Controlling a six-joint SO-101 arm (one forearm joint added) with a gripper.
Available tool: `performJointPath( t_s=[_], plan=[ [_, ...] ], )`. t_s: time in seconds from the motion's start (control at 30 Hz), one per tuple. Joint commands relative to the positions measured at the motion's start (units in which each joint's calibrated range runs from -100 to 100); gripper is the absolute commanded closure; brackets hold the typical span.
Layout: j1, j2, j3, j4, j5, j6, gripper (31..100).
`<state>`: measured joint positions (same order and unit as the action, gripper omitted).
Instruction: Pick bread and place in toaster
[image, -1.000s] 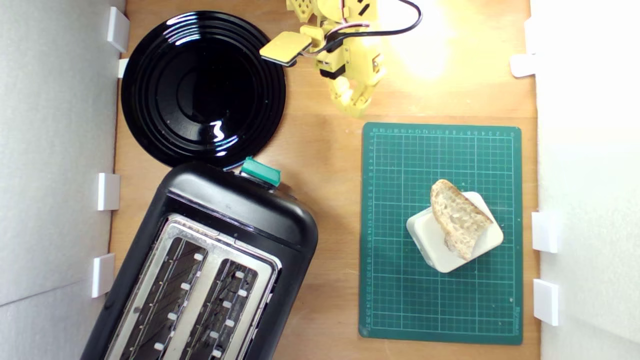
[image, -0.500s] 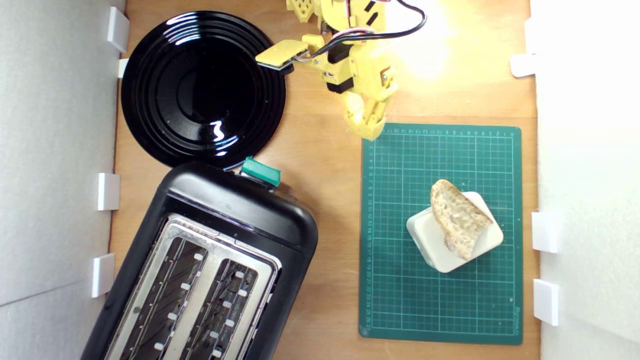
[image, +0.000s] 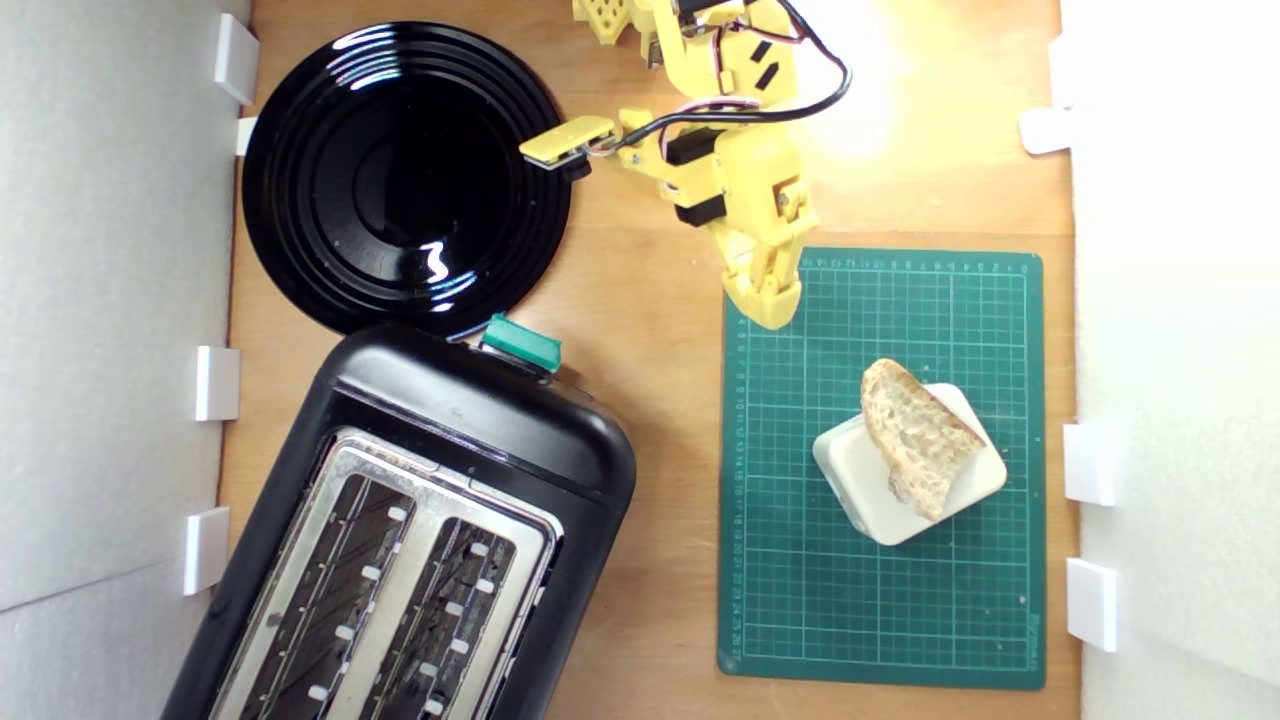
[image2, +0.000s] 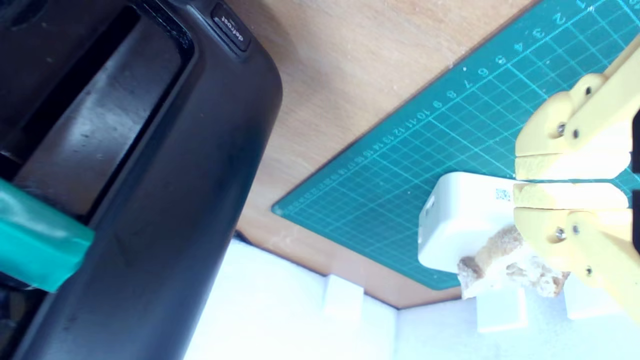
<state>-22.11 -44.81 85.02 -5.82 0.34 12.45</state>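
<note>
Your gripper (image: 772, 308): jaws pressed together, empty, above green mat (image: 800, 600) corner. Bread (image: 915, 438): lying on cream block (image: 860, 490). Toaster (image: 480, 420): well apart.

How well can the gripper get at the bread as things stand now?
Probably well. The gripper, jaws shut, hangs over the cutting mat's corner; nothing stands between it and the bread, which lies exposed on the cream block. The jaws must open first.

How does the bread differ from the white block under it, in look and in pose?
The bread is tan with a holey crumb and brown crust; the white block is smooth and plain. The bread is rounded at one end and ragged at the other; the block is squarish with rounded corners. The bread lies on top, overhanging an edge; the block rests flat on the green mat. Neither is touched by the gripper.
</note>
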Motion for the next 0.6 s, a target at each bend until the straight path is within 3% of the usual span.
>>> performJointPath(
  t_s=[0.0, 0.33, 0.4, 0.57],
  plan=[
    [-1.3, 5.9, -2.7, 6.1, -8.9, -4.4, 88.6],
    [-1.0, 24.9, -3.0, 28.3, -31.1, -16.7, 88.5],
    [-1.0, 27.5, -2.8, 29.8, -33.7, -16.4, 88.5],
    [-1.1, 30.2, -3.2, 29.8, -35.2, -15.2, 88.3]
  ],
)
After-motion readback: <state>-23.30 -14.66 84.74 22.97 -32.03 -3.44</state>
